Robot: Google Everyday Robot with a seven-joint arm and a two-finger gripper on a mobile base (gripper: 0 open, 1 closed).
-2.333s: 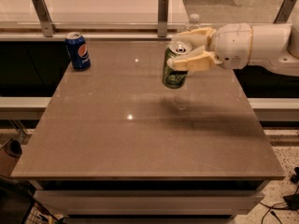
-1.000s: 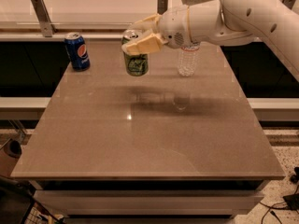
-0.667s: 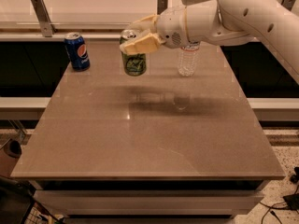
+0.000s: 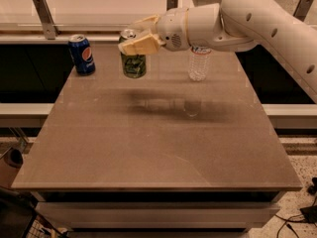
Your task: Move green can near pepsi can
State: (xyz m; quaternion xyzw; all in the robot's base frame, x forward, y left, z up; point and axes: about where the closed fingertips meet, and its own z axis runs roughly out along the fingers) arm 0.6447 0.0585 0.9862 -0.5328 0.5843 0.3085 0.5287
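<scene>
My gripper [image 4: 134,35] is shut on the green can [image 4: 133,63], gripping its upper part. The can hangs upright, low over the far left part of the brown table [image 4: 158,143]; its base is clear of the top. The pepsi can [image 4: 82,54], dark blue with the round logo, stands upright at the table's far left corner, about a can's width to the left of the green can. My white arm [image 4: 257,19] reaches in from the upper right.
A clear plastic water bottle [image 4: 199,62] stands upright at the far middle of the table, right of the green can and under my arm. A low ledge with metal brackets [image 4: 44,14] runs behind the table.
My gripper has carried the green can leftward from the table's right-middle to close by the pepsi can. The pepsi can and bottle have not moved.
</scene>
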